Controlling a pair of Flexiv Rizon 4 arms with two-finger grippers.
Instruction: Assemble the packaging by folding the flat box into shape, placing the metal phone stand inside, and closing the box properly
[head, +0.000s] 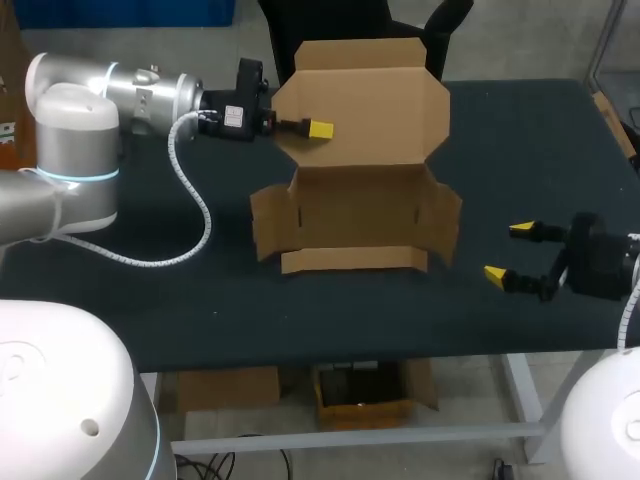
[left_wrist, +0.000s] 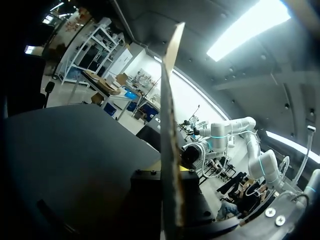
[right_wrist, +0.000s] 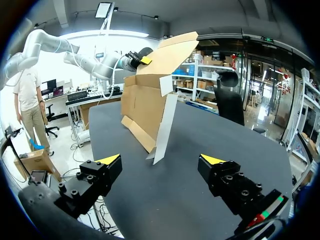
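Cardboard is making the box a light, thin-walled thing. Each panel is looking stiff, but the creases are hinging freely. I am judging that it is likely to slide on the table or tip if pushed from 1 side only, and that a hard pinch in mid-panel is likely to dent it. The surface is looking matt and dry, so the yellow tips should be gripping it without slipping.

The box is sitting half-formed at the middle of the table. Its base is standing steeply on end with the low front wall at the bottom, its 2 side flaps are splaying outward, and its lid is standing upright at the box's rear. The best holds are looking like panel edges close to a crease, where a thin sheet is bending least.

The left pincer is clenching the lid at the lid's left edge. In the head view 1 yellow tip is lying on the lid's inner face, and in the left wrist view the sheet is running edge-on between the fingers.

The right pincer is hanging well to the right of the box, low over the table. It is released, with its 2 tips standing wide apart, gripping and touching nothing, and it is pointing toward the box's right side flap.
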